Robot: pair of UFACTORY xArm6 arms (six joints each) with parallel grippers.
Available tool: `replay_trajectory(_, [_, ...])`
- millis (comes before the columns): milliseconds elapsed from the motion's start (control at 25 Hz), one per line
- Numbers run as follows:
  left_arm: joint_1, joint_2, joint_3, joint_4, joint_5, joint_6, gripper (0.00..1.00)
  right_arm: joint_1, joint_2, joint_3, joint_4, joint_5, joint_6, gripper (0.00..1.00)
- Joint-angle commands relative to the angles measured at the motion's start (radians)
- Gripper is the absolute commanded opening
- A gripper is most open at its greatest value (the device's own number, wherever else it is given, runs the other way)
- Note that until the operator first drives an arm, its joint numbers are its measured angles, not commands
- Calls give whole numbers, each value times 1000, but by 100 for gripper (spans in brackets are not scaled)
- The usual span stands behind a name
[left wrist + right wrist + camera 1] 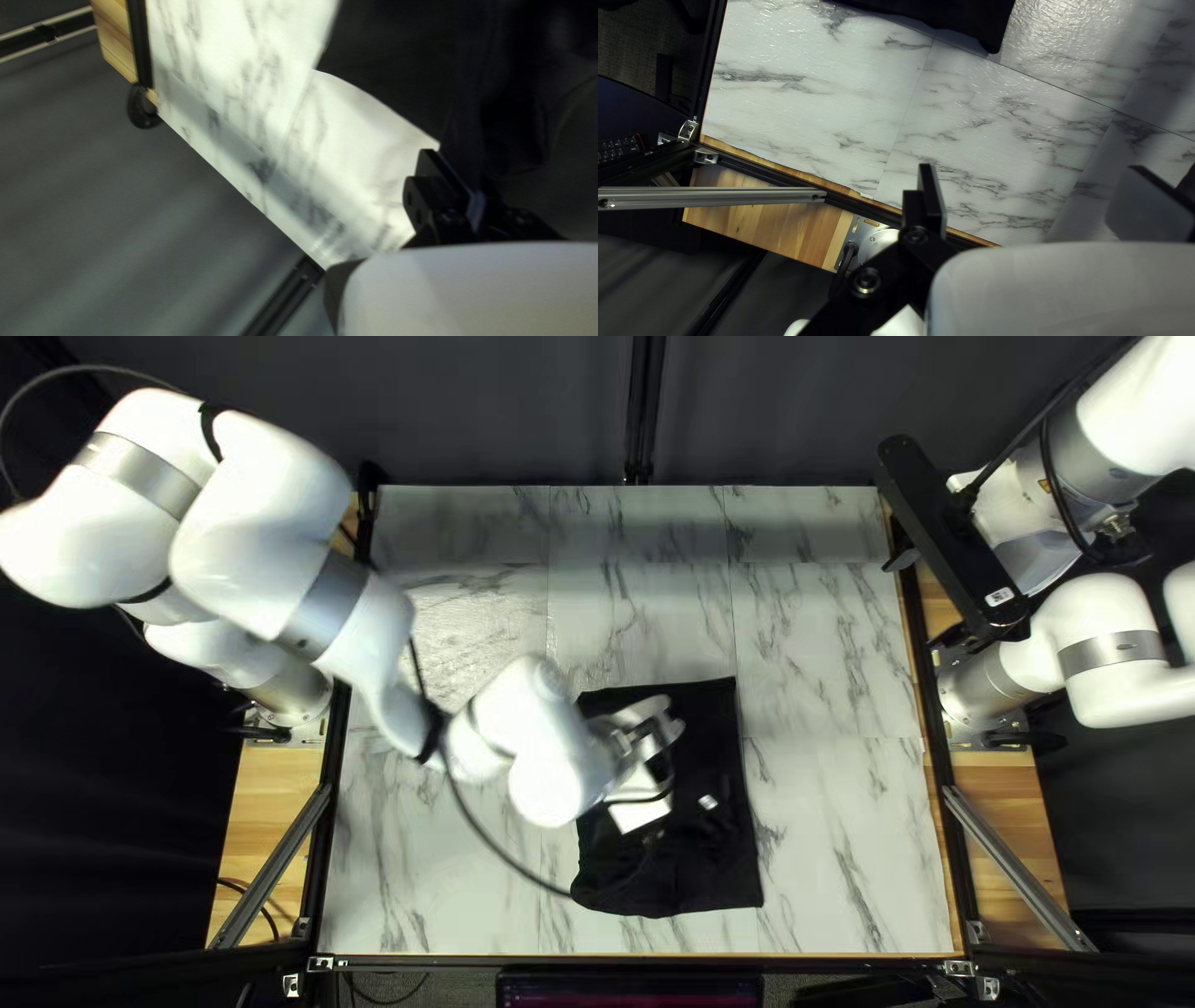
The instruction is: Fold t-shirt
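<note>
Our left gripper (672, 782) is low over the black t-shirt (725, 728), and the cloth spreads out around it on several sides. Black parts against black cloth hide the rest: we cannot tell whether this gripper is clenched on nothing or grasping a bit of the shirt. In its own wrist view the dark cloth lies ahead of and beside our left gripper (462, 177), with soft folds close by and pale marble on the other side.

The shirt lies on the marbled tabletop (847, 834), a little right of the middle in the top left view and nearer the near edge than the far one. Its far part looks fairly smooth, its near part rumpled.

Our left arm (249, 523) reaches in from the left and covers part of the shirt's left side. Our right gripper (919, 600) is raised by the table's right edge, well apart from the shirt; it is released, its two fingers spread wide with only marble seen between them. From there the shirt's dark edge shows farther ahead.

Beyond the tabletop's far edge hangs a dark curtain (498, 436). Wooden boards (255, 803) flank the table, crossed by metal struts (276, 865).
</note>
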Motion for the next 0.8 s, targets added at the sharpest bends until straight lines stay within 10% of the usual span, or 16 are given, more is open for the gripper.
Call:
replay_trajectory(40, [68,74,-59,12,-78,44,0,0,0,0,0,0,0,100])
replay_trajectory(320, [135,134,-132,0,-138,109,0,0,0,0,0,0,0,100])
replay_trajectory(360, [145,148,-144,-4,-148,116,73,0,0,0,0,0,0,100])
replay_trajectory(400, [154,163,-153,-8,-159,119,100,0,0,0,0,0,0,100])
replay_trajectory(800, [114,54,-38,3,-156,55,100,0,0,0,0,0,0,100])
